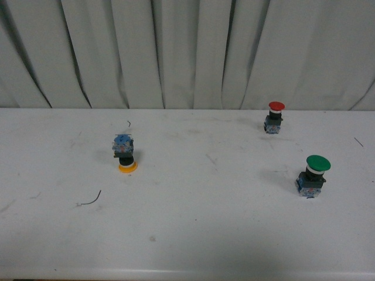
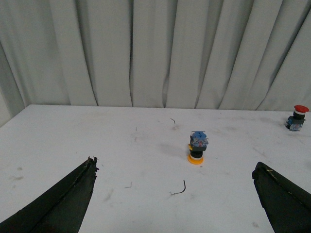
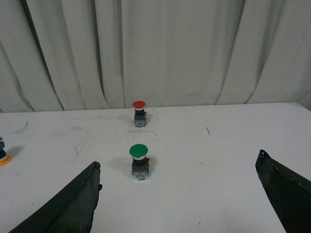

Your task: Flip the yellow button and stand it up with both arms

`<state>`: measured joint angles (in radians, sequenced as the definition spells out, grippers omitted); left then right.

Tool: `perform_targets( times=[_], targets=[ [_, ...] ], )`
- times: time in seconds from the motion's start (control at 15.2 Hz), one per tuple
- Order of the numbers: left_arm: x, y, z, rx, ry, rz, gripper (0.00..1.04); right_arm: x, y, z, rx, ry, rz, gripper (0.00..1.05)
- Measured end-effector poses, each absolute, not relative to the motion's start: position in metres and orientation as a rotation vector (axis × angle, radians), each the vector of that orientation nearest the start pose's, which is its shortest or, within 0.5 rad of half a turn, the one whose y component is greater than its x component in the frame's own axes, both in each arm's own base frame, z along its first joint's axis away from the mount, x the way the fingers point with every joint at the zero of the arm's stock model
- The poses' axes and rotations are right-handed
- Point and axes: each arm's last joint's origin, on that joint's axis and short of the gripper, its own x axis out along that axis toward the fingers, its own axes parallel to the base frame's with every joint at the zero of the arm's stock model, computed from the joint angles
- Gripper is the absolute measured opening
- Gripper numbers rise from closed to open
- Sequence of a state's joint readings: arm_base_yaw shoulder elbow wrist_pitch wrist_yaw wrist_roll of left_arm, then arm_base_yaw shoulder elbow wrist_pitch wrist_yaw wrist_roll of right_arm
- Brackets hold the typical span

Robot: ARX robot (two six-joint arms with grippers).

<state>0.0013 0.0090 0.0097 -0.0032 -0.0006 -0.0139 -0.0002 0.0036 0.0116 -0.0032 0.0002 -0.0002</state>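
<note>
Nearest, the left gripper (image 2: 175,164) hangs well above the table (image 1: 205,234) with its jaws spread wide and nothing between them. The right gripper (image 3: 180,160) is just as wide open and just as empty. Neither arm shows in the front view. Ahead of the left gripper, left of the table's middle, the yellow button (image 1: 123,153) sits upside down: cap flat on the table, black neck above it, blue-clear base on top. It looks small, rigid and light, probably hard plastic that will not give under the jaws. The rounded cap is likely slippery, and the block would tip easily if nudged. The squarish base, with its flat opposite sides, seems the best place to grip, leaving the cap free for the other gripper to steady. Further right stands the green button (image 1: 313,174), the red button (image 1: 274,117) beyond it, both upright, then the curtain (image 1: 187,52).
</note>
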Motion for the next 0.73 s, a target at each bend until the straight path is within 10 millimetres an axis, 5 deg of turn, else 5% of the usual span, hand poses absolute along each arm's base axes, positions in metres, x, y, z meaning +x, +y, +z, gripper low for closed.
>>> perform_targets(
  times=[0.73],
  targets=[
    [0.0977, 0.0001, 0.1658, -0.014, 0.003, 0.002, 0.98, 0.0972, 0.0, 0.1669, 0.0, -0.005, 0.0, 0.98]
  ],
)
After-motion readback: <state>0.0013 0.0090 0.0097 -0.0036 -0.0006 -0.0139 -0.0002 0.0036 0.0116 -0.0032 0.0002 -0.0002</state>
